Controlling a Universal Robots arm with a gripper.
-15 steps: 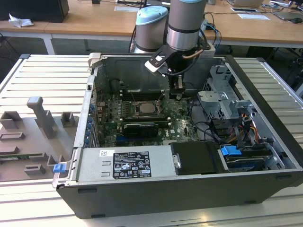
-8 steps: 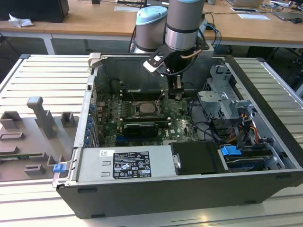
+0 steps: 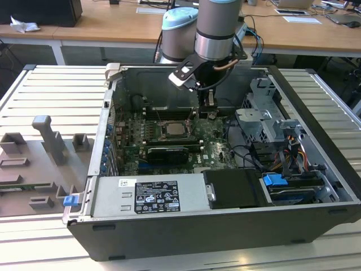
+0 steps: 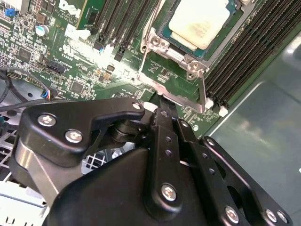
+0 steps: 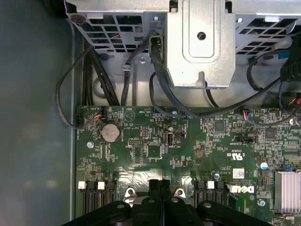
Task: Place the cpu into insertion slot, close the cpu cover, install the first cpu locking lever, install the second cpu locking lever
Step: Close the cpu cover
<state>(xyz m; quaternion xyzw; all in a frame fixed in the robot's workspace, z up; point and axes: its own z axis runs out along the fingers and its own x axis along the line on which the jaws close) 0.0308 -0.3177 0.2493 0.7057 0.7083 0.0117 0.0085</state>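
**A:** Count of the task's things?

**B:** One cpu (image 3: 173,129), pale top up. It lies in the one insertion slot (image 4: 164,34). In the second wrist view the cpu (image 4: 200,21) sits square inside the slot's rim.

**A:** The cover?

**B:** One cpu cover (image 4: 202,92). It stands open, off the chip, hinged at the slot's edge. Green board shows through its square cut-out, and its free edge is the side nearest the gripper.

**A:** The hand?

**B:** One gripper (image 3: 209,114) on the one arm (image 3: 217,25). It reaches down into the computer case (image 3: 169,237), just to the exterior view's right of the slot. It has two fingers (image 5: 154,188), pressed together with nothing between them. In the second wrist view the gripper (image 4: 157,104) is at the cover's free edge. Whether it touches cannot be told.

**A:** What else is in the case?

**B:** One green circuit board (image 5: 188,160) carries one round coin cell (image 5: 111,133). Beyond the board is one silvery drive cage (image 5: 201,42), with black cables looping under it. Long black memory slots (image 4: 131,23) flank the socket in two banks; the number per bank is uncertain. One power supply box (image 3: 149,195) sits along the case's near wall.

**A:** Outside the case?

**B:** One grey fixture plate (image 3: 34,169) lies on the exterior view's left, with one blue clip (image 3: 70,200) at its corner.
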